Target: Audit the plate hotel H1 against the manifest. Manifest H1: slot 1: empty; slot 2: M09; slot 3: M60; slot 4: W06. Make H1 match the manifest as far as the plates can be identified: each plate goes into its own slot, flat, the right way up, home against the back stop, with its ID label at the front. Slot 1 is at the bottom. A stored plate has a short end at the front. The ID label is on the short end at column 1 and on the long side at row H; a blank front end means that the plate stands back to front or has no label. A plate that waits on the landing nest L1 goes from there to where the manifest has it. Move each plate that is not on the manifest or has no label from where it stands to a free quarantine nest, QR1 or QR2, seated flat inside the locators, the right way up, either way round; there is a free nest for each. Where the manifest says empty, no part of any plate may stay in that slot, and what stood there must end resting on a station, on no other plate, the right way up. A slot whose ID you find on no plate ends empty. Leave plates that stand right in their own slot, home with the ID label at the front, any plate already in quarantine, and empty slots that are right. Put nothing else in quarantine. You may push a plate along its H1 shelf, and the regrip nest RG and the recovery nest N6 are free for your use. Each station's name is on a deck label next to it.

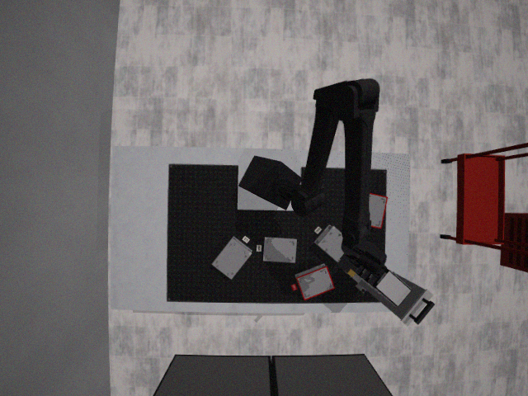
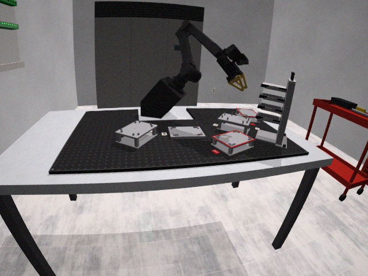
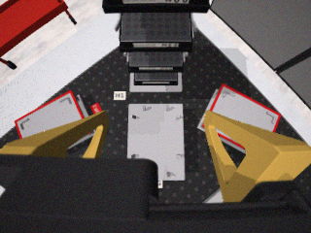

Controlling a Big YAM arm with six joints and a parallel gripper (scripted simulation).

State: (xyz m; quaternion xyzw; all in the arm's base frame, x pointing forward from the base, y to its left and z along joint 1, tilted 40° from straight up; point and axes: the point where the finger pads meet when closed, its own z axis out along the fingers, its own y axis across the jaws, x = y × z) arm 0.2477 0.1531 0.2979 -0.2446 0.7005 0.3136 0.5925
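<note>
Wrist view: hand (image 3: pixel 155 133) gaped wide, empty, facing hotel H1 (image 2: pixel 290 98); plates (image 3: pixel 155 30) judged rigid, light, slick; grip long sides.

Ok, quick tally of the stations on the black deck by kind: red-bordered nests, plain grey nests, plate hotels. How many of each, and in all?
Red-bordered nests: 2
Plain grey nests: 3
Plate hotel: 1
Total: 6 stations
</note>
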